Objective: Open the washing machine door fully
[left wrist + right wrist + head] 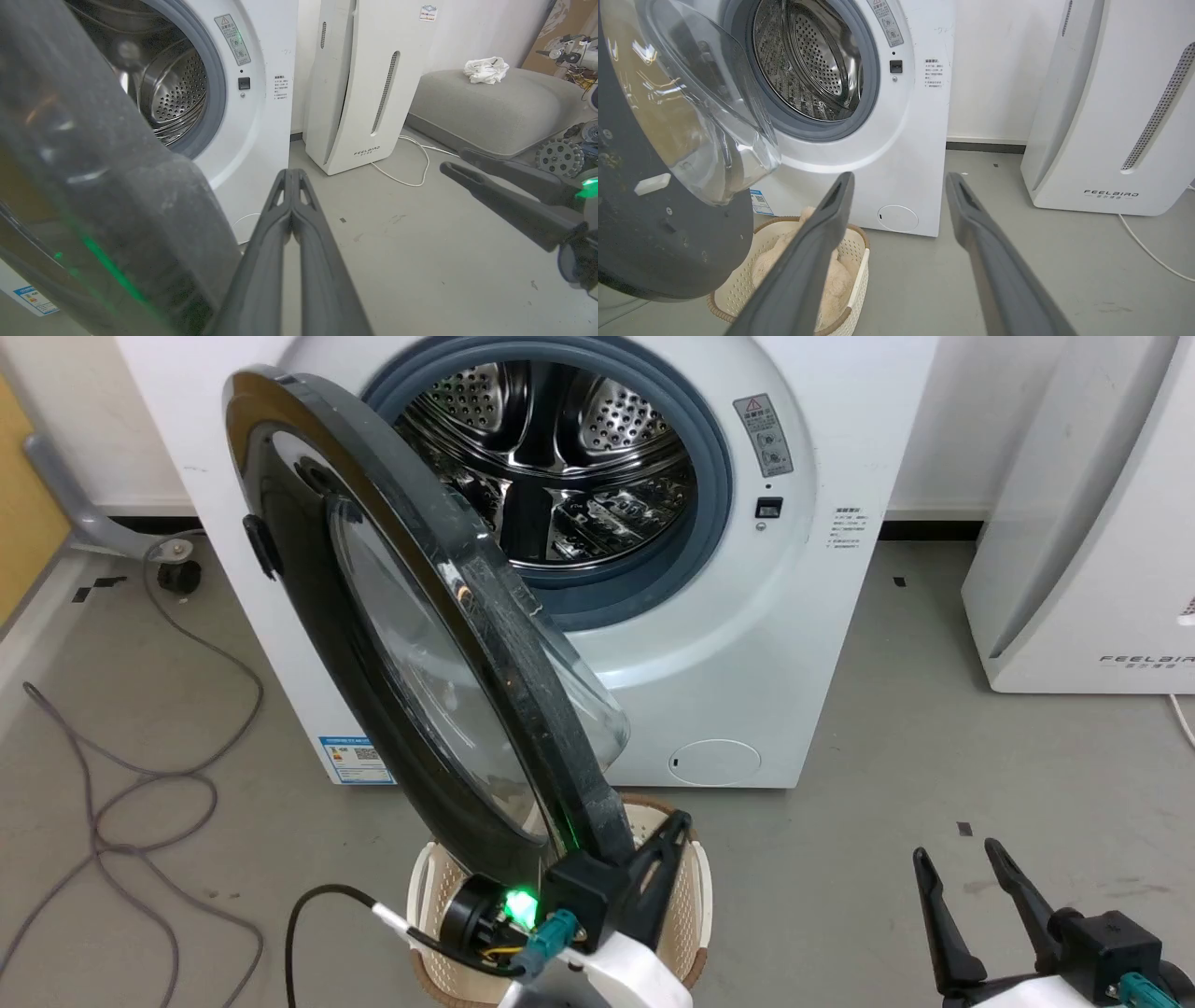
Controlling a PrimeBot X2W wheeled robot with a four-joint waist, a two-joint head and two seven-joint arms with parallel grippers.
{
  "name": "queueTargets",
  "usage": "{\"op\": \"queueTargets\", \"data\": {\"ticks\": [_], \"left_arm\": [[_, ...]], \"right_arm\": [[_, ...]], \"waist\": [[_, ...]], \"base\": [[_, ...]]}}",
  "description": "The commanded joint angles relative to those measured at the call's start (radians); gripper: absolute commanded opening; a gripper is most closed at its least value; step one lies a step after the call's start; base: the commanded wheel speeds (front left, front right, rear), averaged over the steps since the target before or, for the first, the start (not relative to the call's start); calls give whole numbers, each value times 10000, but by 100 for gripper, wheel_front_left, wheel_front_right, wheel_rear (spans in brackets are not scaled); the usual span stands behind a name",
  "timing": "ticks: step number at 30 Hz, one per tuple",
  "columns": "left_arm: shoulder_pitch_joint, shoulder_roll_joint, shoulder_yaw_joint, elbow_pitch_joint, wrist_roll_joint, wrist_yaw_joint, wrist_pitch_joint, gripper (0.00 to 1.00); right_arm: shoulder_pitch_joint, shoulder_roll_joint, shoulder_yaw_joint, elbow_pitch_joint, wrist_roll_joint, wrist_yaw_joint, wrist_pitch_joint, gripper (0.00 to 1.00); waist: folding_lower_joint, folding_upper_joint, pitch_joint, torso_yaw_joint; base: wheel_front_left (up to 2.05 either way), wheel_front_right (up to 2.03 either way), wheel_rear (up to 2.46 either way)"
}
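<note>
The white washing machine (840, 616) has its steel drum exposed. The washing machine door (308, 616) is swung out towards me, standing nearly edge-on, with its clear glass bowl bulging to the right. My left gripper (677, 823) is shut with nothing in it, close against the inner side of the door's lower rim; whether they touch, I cannot tell. In the left wrist view the closed fingers (292, 205) point past the door (117, 186). My right gripper (957, 851) stands open at the lower right, away from the door (668, 233), holding nothing (900, 179).
A white perforated basket (705, 896) holding something cream and fluffy sits on the floor under the door's lower edge. The white FEELBIRD appliance (1074, 569) stands to the machine's right. A grey cable (121, 784) loops on the floor at left, near a caster (177, 574).
</note>
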Motion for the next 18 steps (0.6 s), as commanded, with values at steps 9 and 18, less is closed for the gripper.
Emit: {"op": "queueTargets", "data": {"ticks": [9, 18], "left_arm": [[-148, 29, 227, 378, -209, 463, -337, 0], [815, 426, 502, -662, -311, 1053, -185, 0]], "right_arm": [[174, 43, -51, 66, 90, 6, 2, 100], [202, 43, -65, 183, 120, 6, -39, 100]], "waist": [[0, 0, 13, -7], [0, 0, -72, 143]], "base": [[0, 0, 0], [0, 0, 0]]}}
